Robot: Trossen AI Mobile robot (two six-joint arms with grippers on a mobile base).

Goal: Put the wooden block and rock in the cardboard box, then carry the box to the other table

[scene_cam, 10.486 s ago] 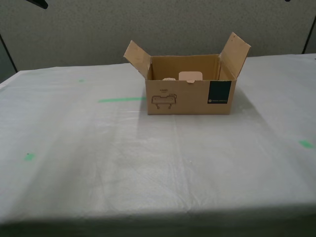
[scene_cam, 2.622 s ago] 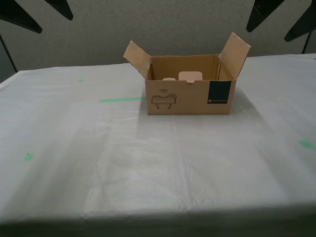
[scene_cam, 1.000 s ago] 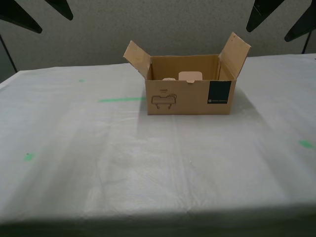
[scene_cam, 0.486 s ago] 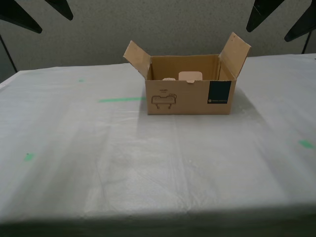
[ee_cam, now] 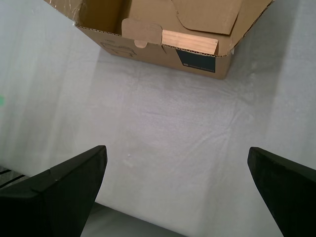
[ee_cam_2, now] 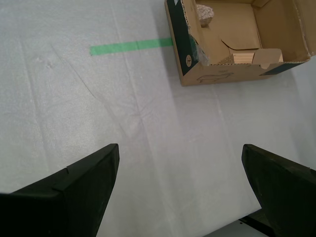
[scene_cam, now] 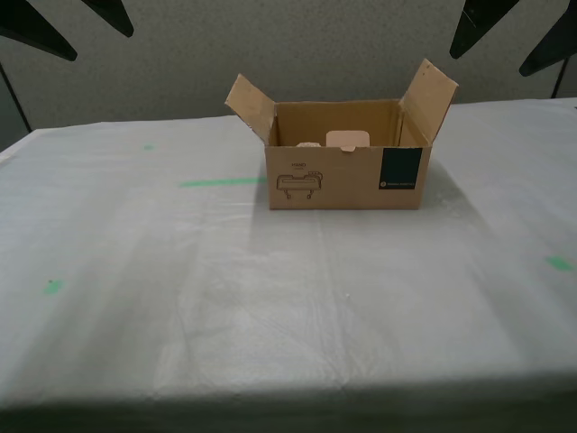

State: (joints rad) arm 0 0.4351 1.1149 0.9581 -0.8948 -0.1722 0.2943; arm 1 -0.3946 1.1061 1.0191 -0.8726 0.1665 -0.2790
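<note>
The cardboard box (scene_cam: 347,185) stands open on the table (scene_cam: 270,298), its two side flaps upright. Inside it, the wooden block (ee_cam: 190,42) (ee_cam_2: 242,58) lies just behind the front wall. The rock (ee_cam_2: 205,12) sits in the corner toward the exterior view's left, and its pale top (scene_cam: 309,143) just shows over the wall. My second gripper (ee_cam_2: 180,163) (scene_cam: 95,41) hangs open and empty high at the exterior view's left. At the same height on that view's right, my first gripper (ee_cam: 177,158) (scene_cam: 491,59) is open and empty too. Neither touches the box.
The white cloth is wrinkled and carries a green tape stripe (scene_cam: 221,182) (ee_cam_2: 131,47) beside the box and small green marks (scene_cam: 54,286) (scene_cam: 559,262). The table's near edge (scene_cam: 288,410) runs along the bottom of the exterior view. A grey wall stands behind.
Since the oldest frame both grippers' fingers have come into the exterior view's top corners. Nothing has moved over the last 2.6 seconds.
</note>
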